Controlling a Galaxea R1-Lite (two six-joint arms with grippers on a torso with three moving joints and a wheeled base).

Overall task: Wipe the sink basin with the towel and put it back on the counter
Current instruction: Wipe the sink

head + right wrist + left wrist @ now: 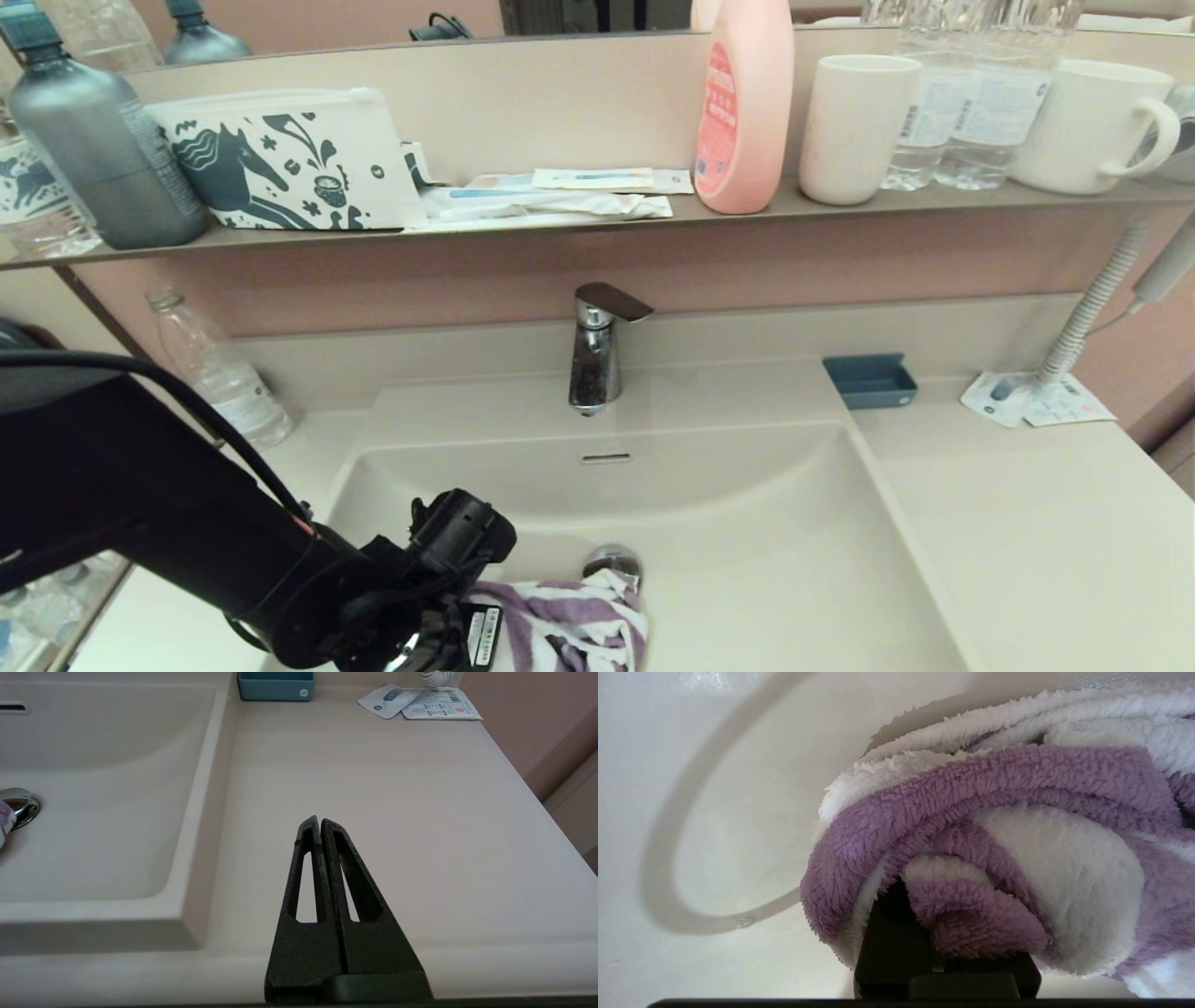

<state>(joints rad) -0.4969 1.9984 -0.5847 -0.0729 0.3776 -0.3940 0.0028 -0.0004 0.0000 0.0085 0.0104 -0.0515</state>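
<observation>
Behind the towel (pixel 574 623), a drain plug (pixel 611 562) and faucet (pixel 596 347).

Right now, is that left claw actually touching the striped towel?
Touching: in the left wrist view the left gripper is shut on the towel, plush folds bunched around it.

Sink basin (pixel 766 523): right half open, room to pass. Towel (pixel 569 625) bunched near-left, touching the drain plug (pixel 611 563). Faucet (pixel 596 350) overhangs the far rim. Counter (pixel 1046 532) right of basin bare; blue tray (pixel 870 381) and packets (pixel 1032 401) crowd its far edge.
</observation>
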